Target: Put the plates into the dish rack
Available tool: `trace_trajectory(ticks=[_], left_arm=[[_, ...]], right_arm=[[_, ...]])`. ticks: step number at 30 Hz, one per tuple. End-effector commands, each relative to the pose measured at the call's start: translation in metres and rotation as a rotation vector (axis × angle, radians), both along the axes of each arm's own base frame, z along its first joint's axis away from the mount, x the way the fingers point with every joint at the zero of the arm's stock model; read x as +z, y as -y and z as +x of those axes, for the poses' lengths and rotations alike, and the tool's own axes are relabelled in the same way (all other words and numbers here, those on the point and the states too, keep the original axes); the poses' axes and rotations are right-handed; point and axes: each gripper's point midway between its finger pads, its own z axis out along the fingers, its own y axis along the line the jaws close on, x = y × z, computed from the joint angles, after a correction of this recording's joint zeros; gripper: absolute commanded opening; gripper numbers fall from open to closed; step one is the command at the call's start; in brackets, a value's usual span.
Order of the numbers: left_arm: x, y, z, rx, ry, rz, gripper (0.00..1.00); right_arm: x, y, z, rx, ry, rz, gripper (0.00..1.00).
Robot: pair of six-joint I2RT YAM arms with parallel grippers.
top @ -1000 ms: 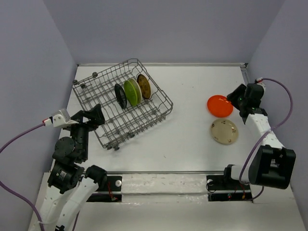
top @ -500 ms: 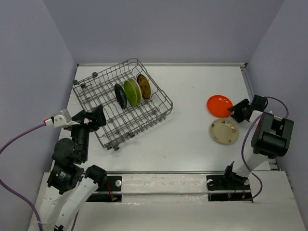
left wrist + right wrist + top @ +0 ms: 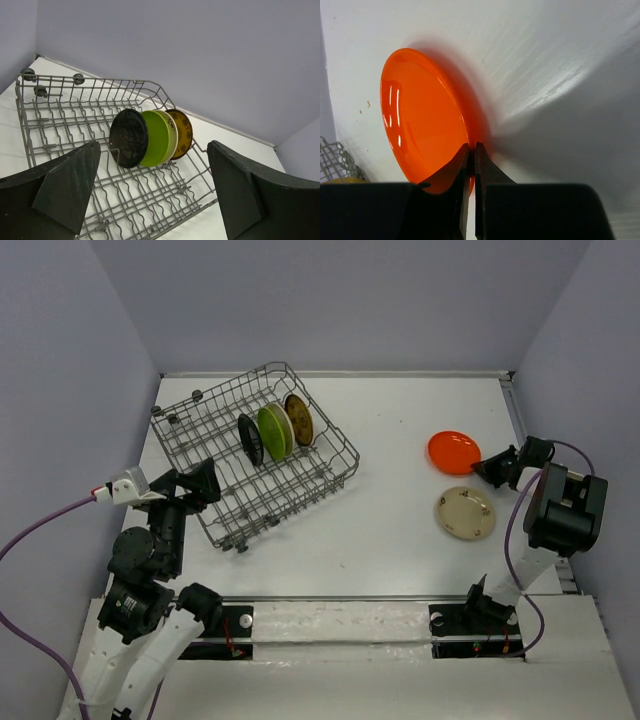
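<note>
The grey wire dish rack (image 3: pixel 330 475) (image 3: pixel 60 107) lies at the left of the table. Four plates stand on edge in it: black (image 3: pixel 249 439) (image 3: pixel 128 138), lime green (image 3: pixel 272 431) (image 3: pixel 155 138), cream and brown-yellow patterned (image 3: pixel 299 418) (image 3: pixel 182 132). An orange plate (image 3: pixel 453 452) (image 3: pixel 420 120) sits at the right, tilted, with my right gripper (image 3: pixel 486 469) (image 3: pixel 471 150) shut on its right rim. A cream plate (image 3: pixel 465 513) lies flat just in front of it. My left gripper (image 3: pixel 200 483) (image 3: pixel 152 192) hangs open at the rack's near left corner, holding nothing.
The enclosure walls rise close on the left, back and right. A metal strip (image 3: pixel 330 600) runs along the table's near edge between the arm bases. The rack's dark round feet (image 3: pixel 36 85) show at its far left corner.
My right gripper swung down to the orange plate's right rim and shut on it. The plate shifted slightly left and up at its edge. The left arm stayed still.
</note>
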Motion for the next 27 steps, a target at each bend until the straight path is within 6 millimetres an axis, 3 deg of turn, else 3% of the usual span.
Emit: trace_trajectory(ticks=[1, 2, 3, 4, 5, 7, 8, 10, 11, 15, 16, 17, 18, 19, 20, 21, 22, 23, 25, 26, 27], left_arm=[[0.011, 0.001, 0.002, -0.001, 0.040, -0.006, 0.99], [0.010, 0.001, 0.003, -0.001, 0.039, -0.003, 0.99], [0.010, 0.002, 0.003, -0.002, 0.039, -0.003, 0.99], [0.010, 0.003, 0.004, -0.007, 0.038, -0.001, 0.99], [0.009, 0.003, 0.006, -0.002, 0.033, 0.003, 0.99], [0.008, 0.001, 0.007, 0.008, 0.028, 0.003, 0.99], [0.008, 0.000, 0.007, 0.016, 0.026, 0.001, 0.99], [0.008, -0.009, 0.006, 0.060, 0.025, -0.011, 0.99], [0.010, -0.016, 0.004, 0.091, 0.025, -0.018, 0.99], [0.013, -0.034, -0.004, 0.174, 0.035, -0.053, 0.99], [0.015, -0.042, -0.007, 0.211, 0.042, -0.067, 0.99], [0.015, -0.046, -0.009, 0.231, 0.047, -0.080, 0.99], [0.018, -0.055, -0.015, 0.265, 0.061, -0.097, 0.99], [0.018, -0.058, -0.018, 0.280, 0.067, -0.105, 0.99], [0.020, -0.063, -0.022, 0.294, 0.078, -0.119, 0.99], [0.020, -0.067, -0.025, 0.316, 0.082, -0.128, 0.99], [0.020, -0.071, -0.027, 0.330, 0.086, -0.136, 0.99], [0.021, -0.073, -0.030, 0.339, 0.092, -0.143, 0.99], [0.021, -0.079, -0.034, 0.370, 0.091, -0.153, 0.99], [0.020, -0.081, -0.035, 0.374, 0.093, -0.157, 0.99], [0.021, -0.082, -0.036, 0.377, 0.095, -0.160, 0.99]], right_arm=[[0.081, 0.011, 0.026, -0.059, 0.171, -0.120, 0.07], [0.100, 0.005, 0.029, -0.054, 0.198, -0.160, 0.07], [0.140, 0.009, 0.032, -0.086, 0.231, -0.281, 0.07], [0.148, -0.014, 0.030, -0.086, 0.183, -0.372, 0.07], [0.178, -0.024, 0.029, -0.077, 0.225, -0.472, 0.07], [0.213, -0.053, 0.030, -0.061, 0.275, -0.559, 0.07], [0.239, -0.088, 0.032, -0.030, 0.324, -0.604, 0.07], [0.268, -0.124, 0.030, 0.002, 0.386, -0.635, 0.07], [0.294, -0.164, 0.026, 0.042, 0.448, -0.668, 0.07], [0.322, -0.242, 0.021, 0.114, 0.502, -0.789, 0.07], [0.353, -0.290, 0.009, 0.164, 0.585, -0.766, 0.07], [0.358, -0.309, 0.007, 0.182, 0.596, -0.791, 0.07], [0.368, -0.348, 0.002, 0.219, 0.624, -0.830, 0.07], [0.371, -0.368, 0.001, 0.238, 0.638, -0.851, 0.07], [0.349, -0.392, 0.008, 0.278, 0.603, -0.946, 0.07], [0.349, -0.410, 0.007, 0.295, 0.611, -0.976, 0.07], [0.377, -0.426, 0.005, 0.270, 0.660, -0.959, 0.07], [0.350, -0.461, 0.002, 0.315, 0.640, -1.023, 0.07], [0.347, -0.489, -0.002, 0.354, 0.655, -1.106, 0.07], [0.370, -0.504, -0.012, 0.332, 0.701, -1.076, 0.07], [0.367, -0.514, -0.013, 0.348, 0.705, -1.115, 0.07]])
